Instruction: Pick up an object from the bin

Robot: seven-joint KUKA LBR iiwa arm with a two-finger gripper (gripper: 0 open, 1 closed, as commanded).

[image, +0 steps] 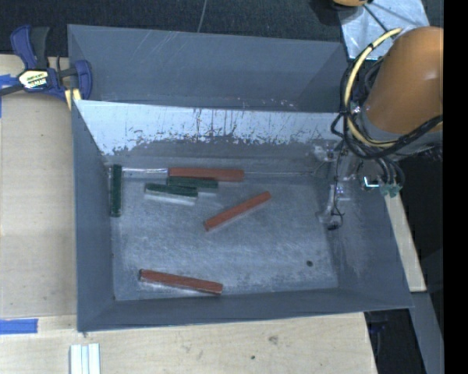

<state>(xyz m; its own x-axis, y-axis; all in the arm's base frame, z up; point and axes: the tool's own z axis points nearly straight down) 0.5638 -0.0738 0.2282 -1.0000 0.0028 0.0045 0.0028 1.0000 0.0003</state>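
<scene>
Though it cannot be told whether the gripper (333, 218) is open or closed, nothing is seen held in it. It is hung low by the right wall of the bin (218, 76). The nearest thing, a slanted red-brown stick (236, 211), is seen lying mid-bin, well apart, so nothing is picked yet.

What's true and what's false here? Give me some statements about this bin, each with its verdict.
1. The gripper hangs near the right wall of the bin. True.
2. The gripper holds a reddish-brown bar. False: the nearest one, the tilted bar, lies on the floor mid-bin, apart from it.
3. A dark green bar lies beside the left wall. True.
4. The bar nearest the front wall is blue. False: that front bar is reddish-brown.
</scene>
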